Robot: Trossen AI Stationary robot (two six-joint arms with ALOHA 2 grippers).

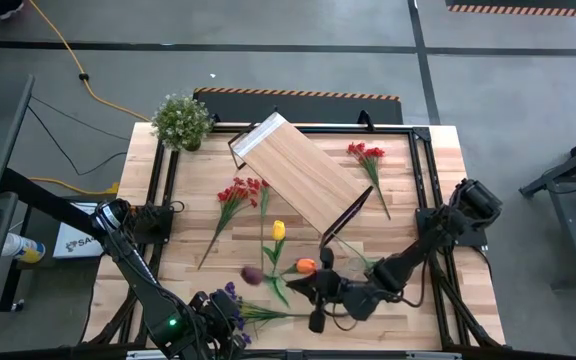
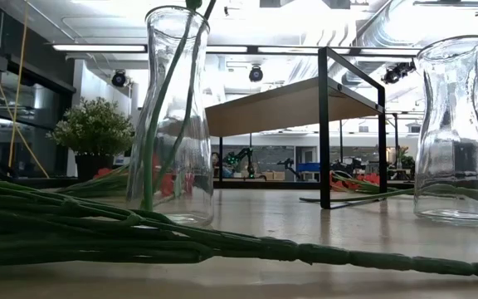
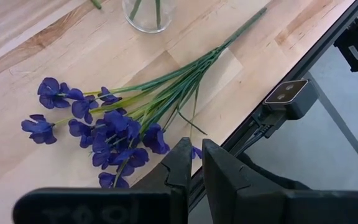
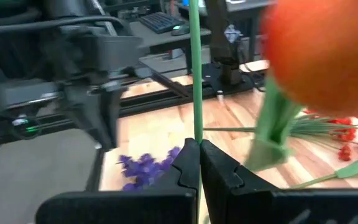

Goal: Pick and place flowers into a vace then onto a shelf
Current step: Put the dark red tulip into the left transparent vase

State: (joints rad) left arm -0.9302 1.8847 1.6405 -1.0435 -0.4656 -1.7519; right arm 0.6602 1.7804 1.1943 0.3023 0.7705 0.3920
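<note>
The right gripper [image 4: 197, 163] is clenched on a thin green flower stem [image 4: 196, 68]. An orange tulip [image 4: 325, 46] looms beside it. The left gripper [image 3: 193, 163], fingers nearly together and holding nothing, hovers over the purple spray [image 3: 104, 121].

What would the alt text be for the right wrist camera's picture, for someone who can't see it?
The right gripper is shut on a thin green flower stem that rises straight up between its dark fingers. A blurred orange tulip fills the upper corner, close to the lens. Beyond lie a purple spray and red blossoms on the wooden table.
</note>
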